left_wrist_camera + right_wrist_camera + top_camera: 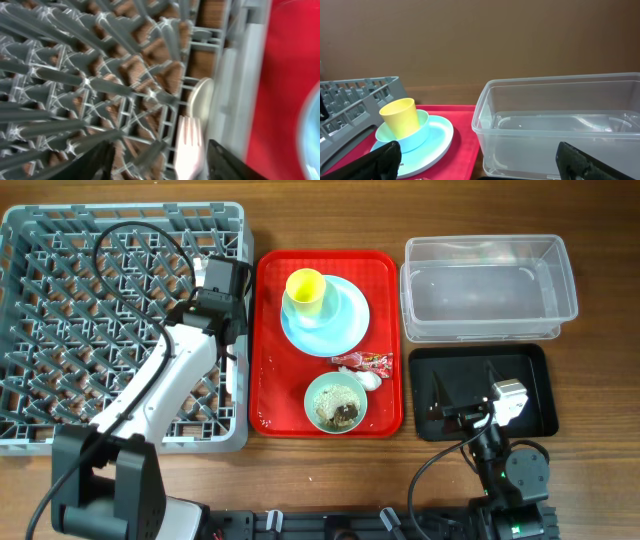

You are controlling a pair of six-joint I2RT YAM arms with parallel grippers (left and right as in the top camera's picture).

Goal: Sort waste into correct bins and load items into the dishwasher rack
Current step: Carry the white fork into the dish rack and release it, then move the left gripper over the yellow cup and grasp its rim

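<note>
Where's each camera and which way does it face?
Overhead: above the table, looking straight down; left arm, right arm show.
Left wrist: over the rack edge, looking down at fork and spoon; left tool at bottom.
Right wrist: low, facing level toward clear tub and yellow cup; right tool at bottom.
Shared: yellow cup, overhead and right wrist.

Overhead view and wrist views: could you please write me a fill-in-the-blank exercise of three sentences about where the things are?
1. The bowl with food scraps sits on the ____ tray.
2. The white fork lies in the grey ____, beside the spoon.
3. The right tool is over the ____ bin, not the clear tub.
Missing words: red; rack; black.
</note>
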